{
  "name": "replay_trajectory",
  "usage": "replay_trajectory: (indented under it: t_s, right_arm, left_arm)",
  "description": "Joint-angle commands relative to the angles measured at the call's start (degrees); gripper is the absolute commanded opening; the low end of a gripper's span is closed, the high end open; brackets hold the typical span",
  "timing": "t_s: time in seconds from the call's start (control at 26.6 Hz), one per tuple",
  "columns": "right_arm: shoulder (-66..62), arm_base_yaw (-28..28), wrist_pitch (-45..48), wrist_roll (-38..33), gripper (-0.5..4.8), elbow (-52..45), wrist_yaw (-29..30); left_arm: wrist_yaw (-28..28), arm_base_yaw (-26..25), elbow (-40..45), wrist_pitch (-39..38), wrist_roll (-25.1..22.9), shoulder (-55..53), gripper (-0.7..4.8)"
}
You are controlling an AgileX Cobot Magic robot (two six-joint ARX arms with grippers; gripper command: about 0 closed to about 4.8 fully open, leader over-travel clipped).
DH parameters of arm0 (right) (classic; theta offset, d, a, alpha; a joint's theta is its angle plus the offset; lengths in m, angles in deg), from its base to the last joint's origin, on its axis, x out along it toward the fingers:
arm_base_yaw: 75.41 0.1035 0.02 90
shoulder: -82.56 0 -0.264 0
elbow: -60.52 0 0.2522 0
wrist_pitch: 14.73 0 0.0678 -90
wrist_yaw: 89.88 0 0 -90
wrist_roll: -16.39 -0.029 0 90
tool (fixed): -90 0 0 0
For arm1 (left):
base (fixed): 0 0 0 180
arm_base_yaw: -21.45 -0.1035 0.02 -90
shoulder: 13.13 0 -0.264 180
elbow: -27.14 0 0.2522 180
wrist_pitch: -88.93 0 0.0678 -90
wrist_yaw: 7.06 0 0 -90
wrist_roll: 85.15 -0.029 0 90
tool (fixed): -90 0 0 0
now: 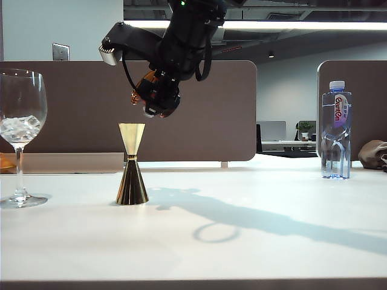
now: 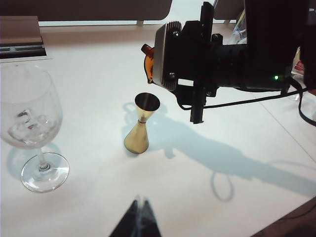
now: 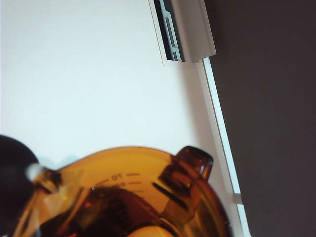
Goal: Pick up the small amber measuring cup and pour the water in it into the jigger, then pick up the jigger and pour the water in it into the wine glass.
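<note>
The small amber measuring cup (image 1: 139, 90) hangs tilted in the air just above and to the right of the jigger's mouth, with my right gripper (image 1: 158, 101) shut on it. In the right wrist view the cup (image 3: 123, 192) fills the near field, its spout (image 3: 195, 160) over the white table. The gold jigger (image 1: 132, 166) (image 2: 140, 126) stands upright on the table. The wine glass (image 1: 21, 130) (image 2: 29, 123) stands at the far left with clear ice-like lumps in its bowl. I cannot make out any water in the measuring cup. My left gripper (image 2: 140, 200) hovers shut and empty, on the near side of the jigger.
A plastic water bottle (image 1: 336, 130) stands at the back right, with a brown bag (image 1: 373, 154) beyond it. Brown partition panels (image 1: 78, 109) line the table's far edge. A brownish-grey cable tray (image 2: 19, 42) sits at the back left. The right arm's shadow crosses the table.
</note>
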Motion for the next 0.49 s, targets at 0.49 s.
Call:
replay_trajectory:
  t_s: [0.49]
  right_arm:
    - [0.2, 0.3, 1.4, 10.4, -0.01, 0.3, -0.7]
  left_arm:
    - [-0.2, 0.0, -0.2, 0.7, 0.0, 0.0, -0.02]
